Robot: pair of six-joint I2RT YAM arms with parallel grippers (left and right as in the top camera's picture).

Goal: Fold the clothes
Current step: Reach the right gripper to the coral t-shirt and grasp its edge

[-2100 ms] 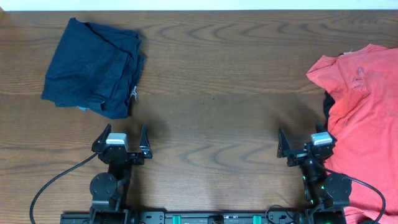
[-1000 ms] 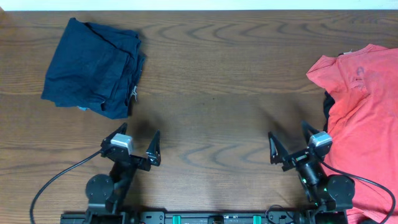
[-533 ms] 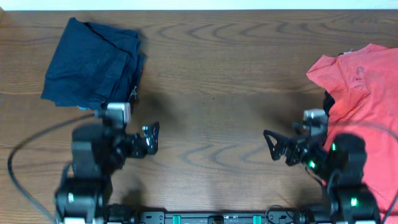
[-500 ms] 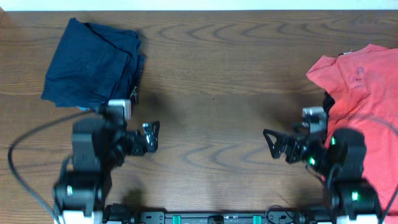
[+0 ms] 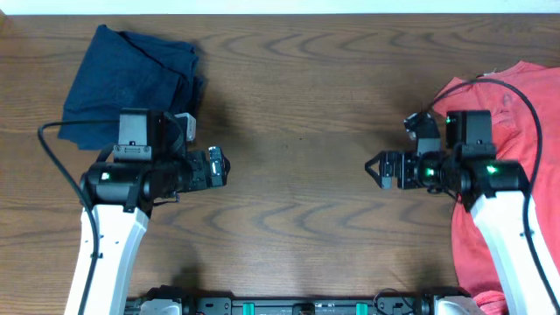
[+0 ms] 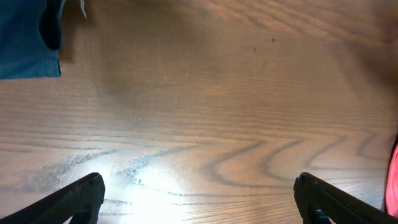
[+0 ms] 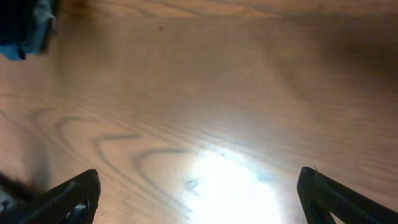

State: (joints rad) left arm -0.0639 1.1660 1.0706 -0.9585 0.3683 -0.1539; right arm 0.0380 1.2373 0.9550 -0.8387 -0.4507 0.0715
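Your left gripper and right gripper are spread wide, holding nothing, ready to grab. The red T-shirt lies loose at the right edge of the desk. The navy garment sits bunched near the far left corner.

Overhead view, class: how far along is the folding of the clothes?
Done: the navy garment lies as a folded-looking bundle at the far left. In hand: nothing; the left fingers and right fingers stand open over bare wood. Left: the coral-red T-shirt lies spread unfolded at the right edge.
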